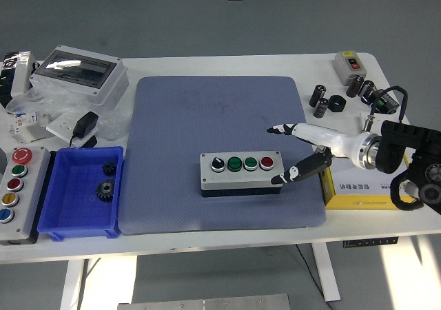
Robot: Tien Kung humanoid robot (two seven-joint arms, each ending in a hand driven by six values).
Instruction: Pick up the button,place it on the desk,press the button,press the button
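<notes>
Nearest to us, the grey rectangular four-button control box [242, 173] lies flat on the blue-grey textured mat [219, 117], toward the mat's near edge and a little right of its middle. Along its top we see a black selector knob, two green buttons and a red button at the right end. At about 3 o'clock from the box, our right hand [303, 151] reaches in from the right edge of the head view, its fingers spread wide and holding nothing. The lower black finger [293, 174] points at the box's right end, its tip just beside the corner; we cannot tell if it touches. The upper white finger [293, 129] stretches out over the mat at about 1 o'clock from the box, clear of it. Behind the wrist, a yellow and white cardboard carton [362, 189] sits on the white table [207, 244] just off the mat's right edge.
</notes>
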